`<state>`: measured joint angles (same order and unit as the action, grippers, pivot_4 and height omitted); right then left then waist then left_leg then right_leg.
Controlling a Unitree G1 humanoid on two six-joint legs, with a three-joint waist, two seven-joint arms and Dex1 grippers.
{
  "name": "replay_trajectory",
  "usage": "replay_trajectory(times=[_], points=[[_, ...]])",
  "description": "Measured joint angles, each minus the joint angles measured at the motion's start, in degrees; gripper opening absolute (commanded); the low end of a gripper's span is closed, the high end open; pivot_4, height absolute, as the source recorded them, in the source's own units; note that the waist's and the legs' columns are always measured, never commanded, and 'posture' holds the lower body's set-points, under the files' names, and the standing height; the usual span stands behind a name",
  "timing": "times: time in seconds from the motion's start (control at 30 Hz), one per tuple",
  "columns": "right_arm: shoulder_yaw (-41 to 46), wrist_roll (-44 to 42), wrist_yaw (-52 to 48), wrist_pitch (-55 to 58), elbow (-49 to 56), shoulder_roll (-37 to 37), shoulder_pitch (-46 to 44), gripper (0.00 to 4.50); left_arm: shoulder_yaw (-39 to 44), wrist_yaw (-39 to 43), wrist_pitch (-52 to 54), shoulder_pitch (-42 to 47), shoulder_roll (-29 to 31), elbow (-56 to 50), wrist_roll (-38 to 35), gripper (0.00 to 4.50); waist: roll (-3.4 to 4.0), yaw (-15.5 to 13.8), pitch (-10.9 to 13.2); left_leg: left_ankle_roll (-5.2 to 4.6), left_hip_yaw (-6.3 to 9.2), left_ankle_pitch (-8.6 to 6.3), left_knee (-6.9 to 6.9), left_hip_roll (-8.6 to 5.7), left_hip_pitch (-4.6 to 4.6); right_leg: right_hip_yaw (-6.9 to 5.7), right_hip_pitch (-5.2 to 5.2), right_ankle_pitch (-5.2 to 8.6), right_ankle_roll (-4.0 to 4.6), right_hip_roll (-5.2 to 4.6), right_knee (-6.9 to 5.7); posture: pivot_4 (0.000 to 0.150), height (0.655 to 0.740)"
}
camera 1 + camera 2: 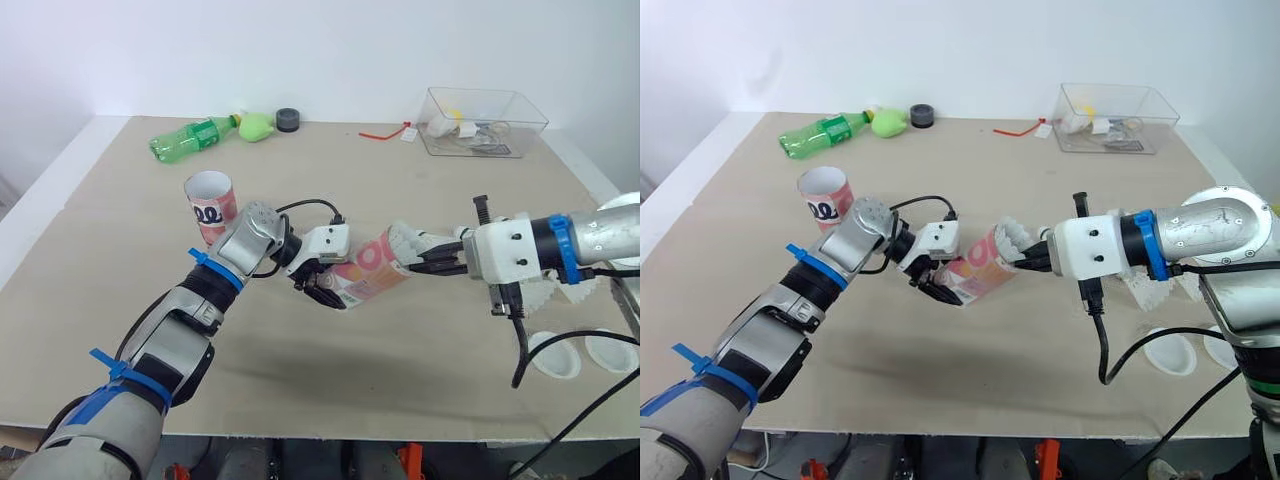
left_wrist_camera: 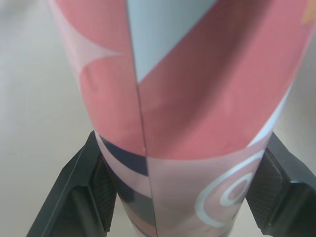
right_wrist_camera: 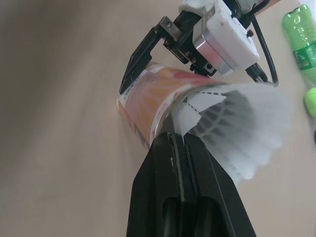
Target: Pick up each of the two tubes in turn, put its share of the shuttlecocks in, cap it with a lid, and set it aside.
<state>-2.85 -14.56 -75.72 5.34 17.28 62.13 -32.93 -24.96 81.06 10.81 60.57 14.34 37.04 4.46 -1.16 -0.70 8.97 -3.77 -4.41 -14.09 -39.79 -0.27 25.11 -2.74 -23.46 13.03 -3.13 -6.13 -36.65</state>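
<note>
My left gripper is shut on a pink patterned tube, held tilted above the table with its open mouth toward the right. In the left wrist view both black fingers press the tube from either side. My right gripper is shut on a white shuttlecock, pinching its feather skirt right at the tube's mouth. A second pink tube stands upright and open behind my left forearm. More white shuttlecocks lie under my right arm. Two white lids rest near the front right edge.
At the table's far edge lie a green bottle, a light green object and a black roll. A clear plastic bin sits at the back right, with a red tie beside it.
</note>
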Motion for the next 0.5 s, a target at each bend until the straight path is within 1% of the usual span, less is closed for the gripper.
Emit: replay_trajectory(times=[0.13, 0.23, 0.3, 0.37, 0.4, 0.43, 0.47, 0.5], points=[[-1.2, 1.5, -0.1, -0.9, -1.7, -1.1, -1.1, 0.06, 0.0, -2.7, -1.9, 0.0, 0.0, 0.0, 1.1, 2.99, 0.0, 0.0, 0.0, 0.01, 0.0, 0.03, -0.04, 0.01, 0.0, 0.03, -0.01, -0.07, -0.01, -0.07, 0.0, 0.15, 0.74], [-1.3, 2.0, -0.3, -1.7, -2.0, -1.1, -1.2, 0.06, 0.0, -3.3, -2.3, 0.0, 0.1, -0.1, 1.4, 2.99, 0.0, 0.0, 0.0, 0.02, -0.01, 0.04, -0.04, 0.01, -0.01, 0.04, -0.02, -0.07, 0.01, -0.07, -0.04, 0.15, 0.74], [-1.4, 2.0, -0.5, -1.6, -2.4, -1.2, -1.3, 0.66, 0.0, -3.3, -2.3, 0.0, 0.2, -0.2, 1.6, 2.99, 0.0, 0.0, 0.0, 0.02, 0.0, 0.04, -0.04, 0.02, -0.01, 0.03, -0.03, -0.06, 0.02, -0.06, -0.06, 0.15, 0.74], [-1.4, 1.8, -0.4, -1.3, -2.6, -1.2, -1.5, 1.18, -0.1, -3.2, -2.5, 0.0, 0.2, -0.3, 1.7, 2.99, 0.0, 0.1, 0.0, 0.02, 0.0, 0.04, -0.04, 0.02, -0.02, 0.04, -0.03, -0.06, 0.03, -0.06, -0.08, 0.15, 0.74], [-0.9, 0.5, -0.3, 0.5, -3.0, -1.4, -1.8, 1.71, -0.3, -3.2, -2.8, 0.1, 0.2, -0.3, 1.9, 2.99, 0.0, 0.1, 0.0, 0.03, 0.0, 0.05, -0.05, 0.02, -0.03, 0.03, -0.02, -0.06, 0.04, -0.07, -0.09, 0.15, 0.74], [-0.2, -0.8, -0.2, 2.0, -3.2, -1.7, -1.9, 2.13, -0.3, -3.1, -2.9, 0.1, 0.3, -0.3, 1.9, 2.99, 0.0, 0.1, 0.0, 0.03, 0.0, 0.05, -0.04, 0.03, -0.03, 0.04, -0.02, -0.07, 0.05, -0.07, -0.09, 0.15, 0.74], [0.7, -2.2, 0.1, 3.8, -3.3, -2.0, -1.9, 2.44, -0.3, -3.1, -2.9, 0.1, 0.4, -0.4, 1.9, 2.99, 0.0, 0.1, 0.0, 0.03, 0.0, 0.05, -0.04, 0.03, -0.03, 0.03, -0.03, -0.07, 0.05, -0.08, -0.09, 0.15, 0.74], [2.1, -4.7, 0.6, 6.8, -3.5, -2.1, -1.8, 3.05, -0.2, -3.0, -2.8, 0.1, 0.4, -0.4, 1.8, 2.99, 0.0, 0.1, 0.0, 0.03, 0.0, 0.05, -0.04, 0.03, -0.02, 0.03, -0.03, -0.06, 0.08, -0.1, -0.1, 0.15, 0.74]])
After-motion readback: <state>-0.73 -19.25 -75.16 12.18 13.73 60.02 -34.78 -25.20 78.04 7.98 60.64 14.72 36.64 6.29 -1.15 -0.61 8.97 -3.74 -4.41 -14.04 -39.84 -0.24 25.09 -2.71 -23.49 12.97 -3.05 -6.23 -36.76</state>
